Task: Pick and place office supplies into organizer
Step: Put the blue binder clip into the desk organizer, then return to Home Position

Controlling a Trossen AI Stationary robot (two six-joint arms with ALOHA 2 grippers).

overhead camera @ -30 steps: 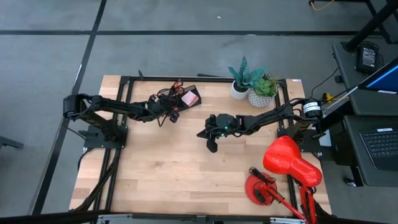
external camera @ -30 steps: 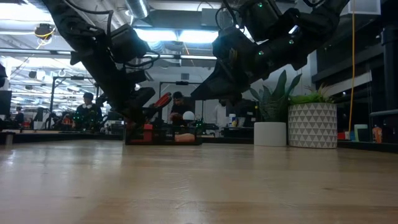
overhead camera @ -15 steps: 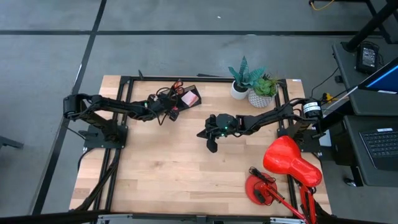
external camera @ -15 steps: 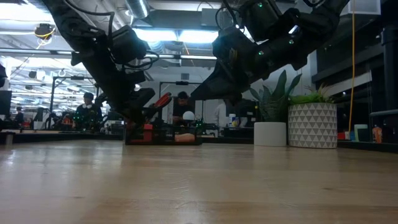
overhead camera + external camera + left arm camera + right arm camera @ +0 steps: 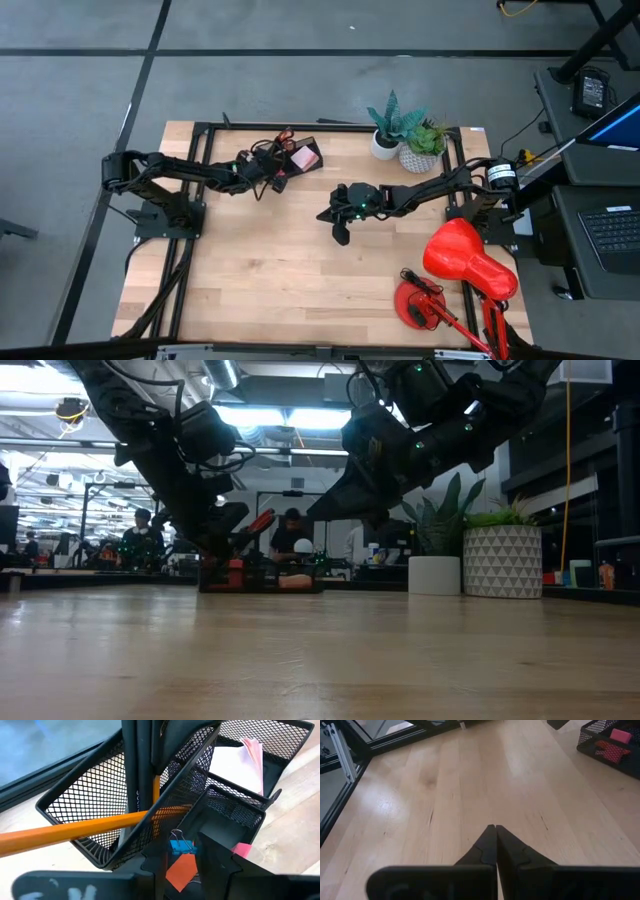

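The organizer (image 5: pixel 100 800) is a black wire-mesh tray standing at the table's far left-centre (image 5: pixel 300 157). Black pens (image 5: pixel 136 780) stand upright in it. An orange pencil (image 5: pixel 75 827) leans over its rim with one end inside. A pink sticky-note pad (image 5: pixel 240 760) lies in a far compartment. A blue clip (image 5: pixel 181 846) and an orange-red piece (image 5: pixel 181 872) lie in the near one. A red handle (image 5: pixel 260 520) sticks up from it. My left gripper (image 5: pixel 181 859) hangs open at the organizer's near side (image 5: pixel 274 180). My right gripper (image 5: pixel 495 827) is shut, above the bare table centre (image 5: pixel 340 232).
Two potted plants (image 5: pixel 385 130) (image 5: pixel 425 148) stand at the far right. A red desk lamp (image 5: pixel 465 265) takes up the near right corner. A black frame rail (image 5: pixel 205 140) runs along the table's edges. Bare wood (image 5: pixel 280 290) lies toward the near edge.
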